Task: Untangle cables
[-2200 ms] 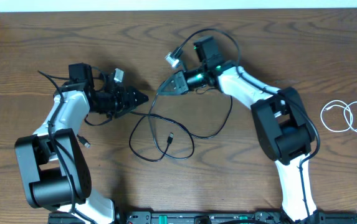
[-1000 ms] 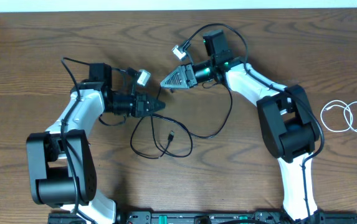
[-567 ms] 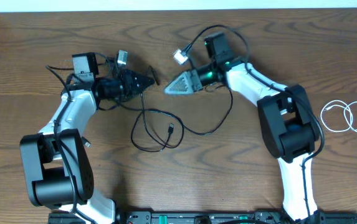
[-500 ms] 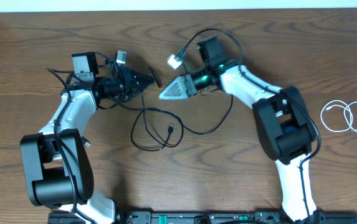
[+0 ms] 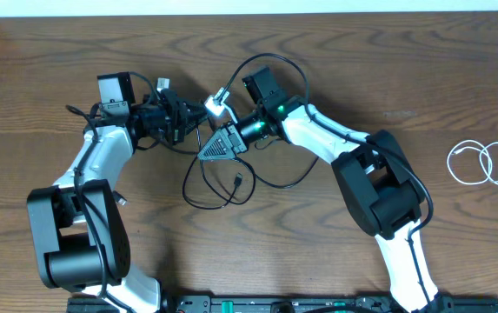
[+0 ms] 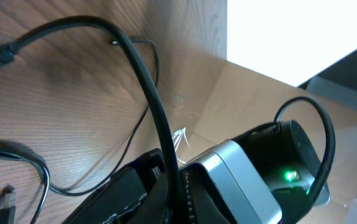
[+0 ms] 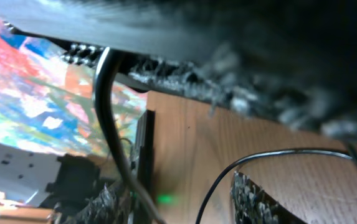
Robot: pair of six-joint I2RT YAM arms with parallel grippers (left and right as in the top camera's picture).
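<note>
From overhead, at upper centre of the brown wooden table (image 5: 422,52), the left gripper (image 5: 198,119) and the right gripper (image 5: 205,153) nearly touch. Below them the thin black rubber cables (image 5: 186,187) lie in crossed loops, a small plug (image 5: 238,181) inside. A thin white cable (image 5: 489,165) is coiled well apart at the right edge.

In the left wrist view, the left gripper is clamped on a black cable (image 6: 144,81) that arcs to the upper left.

In the right wrist view, the textured pads (image 7: 259,199) stand apart, with a black cable (image 7: 106,118) crossing the gap and nothing pinched.

The grippers could collide, being so close. If both pull on one cord, the crossing would probably tighten.

I count two grippers, one white cable, and apparently two black cables, though the overlaps hide which is which.
</note>
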